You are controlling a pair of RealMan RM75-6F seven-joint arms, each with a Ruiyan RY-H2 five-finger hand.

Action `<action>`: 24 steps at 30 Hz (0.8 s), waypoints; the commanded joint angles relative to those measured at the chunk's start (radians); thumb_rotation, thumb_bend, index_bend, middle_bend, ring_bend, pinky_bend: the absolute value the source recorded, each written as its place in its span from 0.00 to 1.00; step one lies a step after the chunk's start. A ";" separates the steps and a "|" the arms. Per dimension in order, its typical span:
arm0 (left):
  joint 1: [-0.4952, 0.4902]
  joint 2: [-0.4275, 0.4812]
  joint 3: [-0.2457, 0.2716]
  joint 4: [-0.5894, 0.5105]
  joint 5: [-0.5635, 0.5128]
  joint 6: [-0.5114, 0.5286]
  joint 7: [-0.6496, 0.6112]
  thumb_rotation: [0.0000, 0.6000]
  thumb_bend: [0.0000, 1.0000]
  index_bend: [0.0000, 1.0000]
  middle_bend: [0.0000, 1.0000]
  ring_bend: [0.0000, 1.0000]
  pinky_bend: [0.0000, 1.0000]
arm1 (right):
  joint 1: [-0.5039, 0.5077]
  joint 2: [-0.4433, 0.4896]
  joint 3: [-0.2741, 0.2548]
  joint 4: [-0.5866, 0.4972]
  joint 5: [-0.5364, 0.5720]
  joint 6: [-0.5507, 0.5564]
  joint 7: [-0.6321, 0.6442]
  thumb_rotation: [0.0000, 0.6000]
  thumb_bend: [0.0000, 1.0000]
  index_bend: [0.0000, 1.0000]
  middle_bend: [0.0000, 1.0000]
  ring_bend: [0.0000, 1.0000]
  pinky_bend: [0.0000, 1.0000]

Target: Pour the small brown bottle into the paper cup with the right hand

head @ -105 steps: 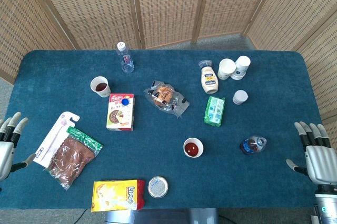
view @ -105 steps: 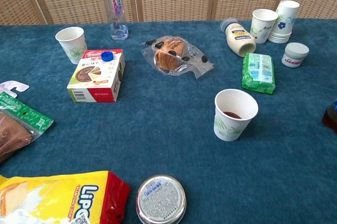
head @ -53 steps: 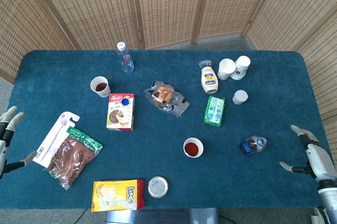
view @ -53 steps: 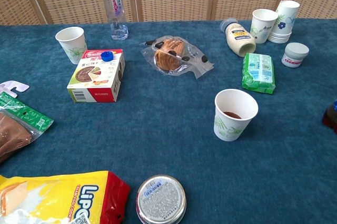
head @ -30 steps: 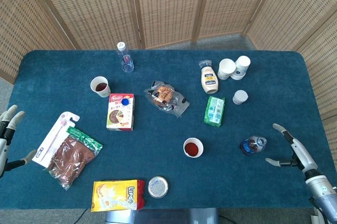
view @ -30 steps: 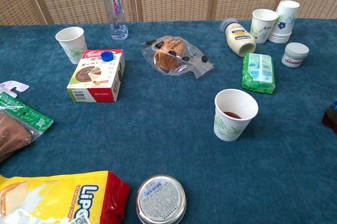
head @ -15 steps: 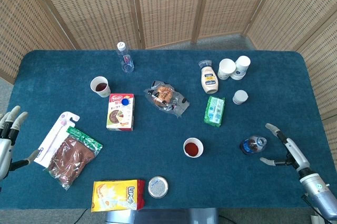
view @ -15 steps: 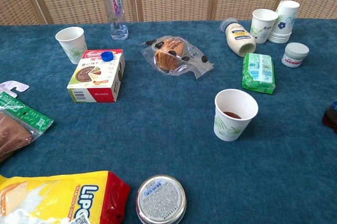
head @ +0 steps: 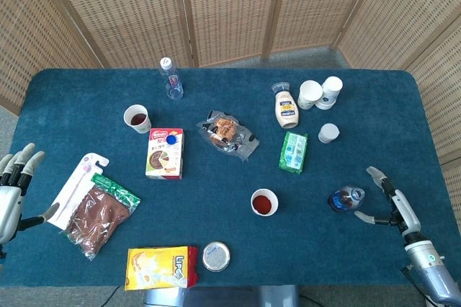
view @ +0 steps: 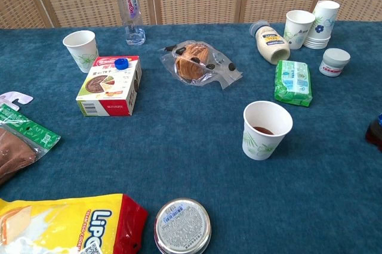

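The small brown bottle (head: 346, 197) with a blue cap stands on the blue table at the right; the chest view shows only its edge (view: 375, 132) at the frame border. A paper cup (head: 264, 202) with dark liquid in it (view: 266, 129) stands left of the bottle. My right hand (head: 390, 199) is just right of the bottle, fingers spread, holding nothing and not touching it. My left hand (head: 14, 188) hangs open at the table's left edge. Neither hand shows in the chest view.
A second filled paper cup (head: 137, 117), a clear water bottle (head: 171, 78), a red box (head: 165, 153), a wrapped pastry (head: 229, 133), a green packet (head: 294, 152), a mayonnaise bottle (head: 287, 107), stacked cups (head: 320, 93), a small jar (head: 328, 132), a tin (head: 216, 256) and snack bags (head: 161, 268).
My right hand has moved left and forward from the table's right edge to beside the brown bottle, turning edge-on. The left hand shifted slightly. No object moved.
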 commanded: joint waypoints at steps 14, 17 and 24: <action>-0.005 0.014 -0.003 0.009 -0.008 -0.006 -0.031 1.00 0.23 0.00 0.00 0.00 0.00 | 0.000 -0.041 0.012 -0.024 0.027 -0.030 -0.022 1.00 0.00 0.00 0.00 0.00 0.00; -0.008 0.015 -0.003 0.010 -0.010 -0.012 -0.033 1.00 0.23 0.00 0.00 0.00 0.00 | -0.002 -0.055 0.021 -0.031 0.039 -0.030 -0.027 1.00 0.00 0.00 0.00 0.00 0.00; -0.011 0.020 -0.006 0.019 -0.015 -0.015 -0.048 1.00 0.23 0.00 0.00 0.00 0.00 | -0.004 -0.076 0.036 -0.034 0.060 -0.038 -0.054 1.00 0.00 0.00 0.00 0.00 0.00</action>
